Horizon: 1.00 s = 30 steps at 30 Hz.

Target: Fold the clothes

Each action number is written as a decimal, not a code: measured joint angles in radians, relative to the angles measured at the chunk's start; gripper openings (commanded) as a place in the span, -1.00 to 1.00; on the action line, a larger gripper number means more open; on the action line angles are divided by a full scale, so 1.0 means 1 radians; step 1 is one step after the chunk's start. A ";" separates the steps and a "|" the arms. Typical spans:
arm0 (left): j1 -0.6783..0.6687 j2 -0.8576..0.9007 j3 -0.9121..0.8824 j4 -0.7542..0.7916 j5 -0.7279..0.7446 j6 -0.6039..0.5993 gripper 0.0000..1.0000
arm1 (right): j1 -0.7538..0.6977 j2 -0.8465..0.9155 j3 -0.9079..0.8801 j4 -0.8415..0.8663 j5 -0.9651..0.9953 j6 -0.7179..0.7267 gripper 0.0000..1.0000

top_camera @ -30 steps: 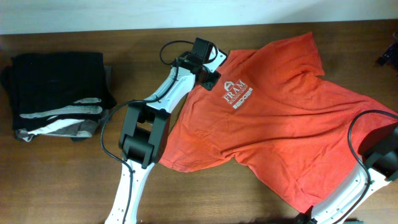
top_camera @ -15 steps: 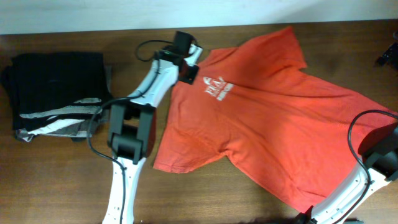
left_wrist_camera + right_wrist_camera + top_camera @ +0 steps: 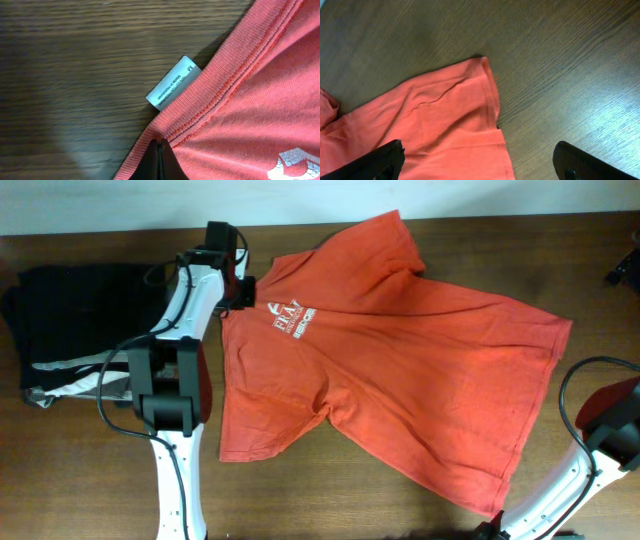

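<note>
The orange-red T-shirt lies spread on the wooden table, chest logo facing up near its upper left. My left gripper is shut on the shirt's collar; in the left wrist view the closed fingertips pinch the ribbed collar just below the white size tag. My right gripper is open and empty, hovering above the shirt's hem corner. Only part of the right arm shows in the overhead view.
A stack of black, grey and white folded garments sits at the far left, close to the left arm. Bare wooden table lies in front of the shirt. A dark object sits at the right edge.
My left gripper has dragged the shirt's collar leftwards. The whole shirt slid left and turned, and the logo now sits near the folded stack. The right arm has not moved.
</note>
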 measured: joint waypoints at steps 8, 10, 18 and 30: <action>-0.006 -0.024 0.000 -0.028 0.004 -0.003 -1.00 | 0.000 0.000 0.000 0.000 0.000 0.000 0.98; -0.015 -0.049 0.000 -0.042 0.001 -0.004 -1.00 | 0.000 0.000 0.000 0.000 0.000 0.000 0.98; -0.098 -0.353 0.003 -0.140 -0.002 -0.004 -0.98 | 0.000 0.000 0.000 0.000 0.000 0.000 0.98; -0.167 -0.372 0.027 0.105 0.031 -0.022 -1.00 | 0.000 0.000 0.000 0.000 0.000 0.000 0.98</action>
